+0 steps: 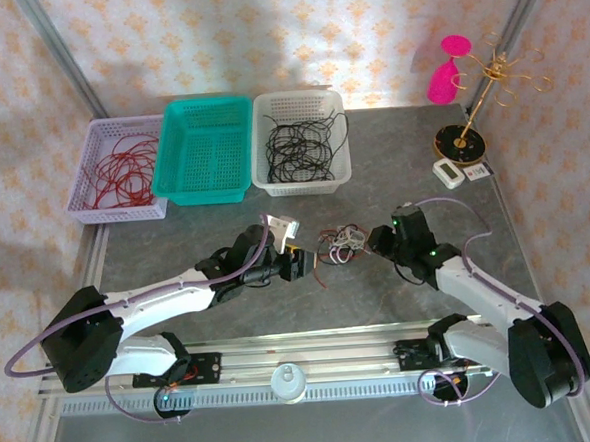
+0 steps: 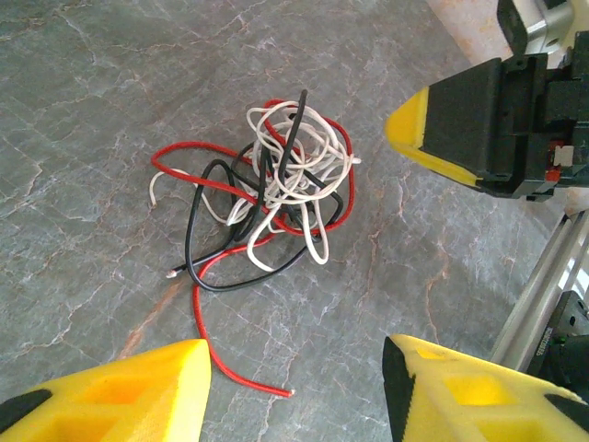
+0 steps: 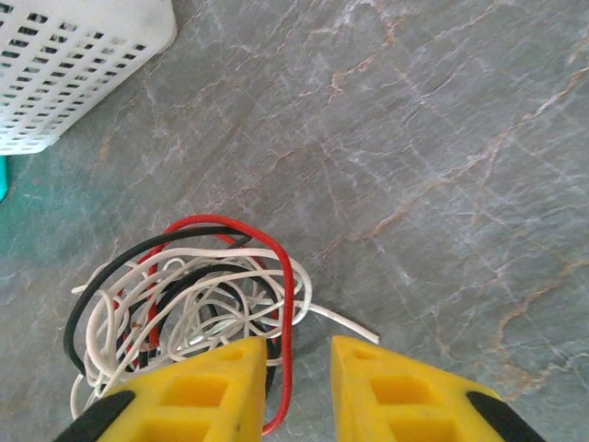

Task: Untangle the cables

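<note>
The cables form a small clump of red, white and black cords on the grey marble table, midway between the two grippers. In the left wrist view the clump lies ahead of my left gripper, which is open and apart from it; a loose red end trails toward its fingers. The left gripper sits just left of the clump. My right gripper is open at the clump's edge, and a red loop runs between its fingers. From above, the right gripper is just right of the clump.
Three baskets line the back: a lilac one with red cords, a teal one, a white one with black cords. A gold stand, a pink object and a small white device stand at back right.
</note>
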Robot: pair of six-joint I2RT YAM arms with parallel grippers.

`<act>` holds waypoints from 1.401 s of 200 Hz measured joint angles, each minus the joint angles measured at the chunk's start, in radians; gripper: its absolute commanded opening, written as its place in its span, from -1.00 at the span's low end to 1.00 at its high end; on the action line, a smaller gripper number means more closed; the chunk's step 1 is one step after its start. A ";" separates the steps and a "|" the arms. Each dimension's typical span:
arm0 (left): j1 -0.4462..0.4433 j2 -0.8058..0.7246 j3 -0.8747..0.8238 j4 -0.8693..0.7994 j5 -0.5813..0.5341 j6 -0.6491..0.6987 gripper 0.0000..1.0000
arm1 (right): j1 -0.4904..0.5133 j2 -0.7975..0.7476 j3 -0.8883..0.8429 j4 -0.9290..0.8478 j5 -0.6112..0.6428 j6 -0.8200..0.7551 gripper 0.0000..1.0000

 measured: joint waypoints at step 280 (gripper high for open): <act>0.000 -0.140 0.066 -0.090 -0.035 0.055 0.43 | 0.048 -0.015 0.312 -0.111 -0.031 -0.244 -1.00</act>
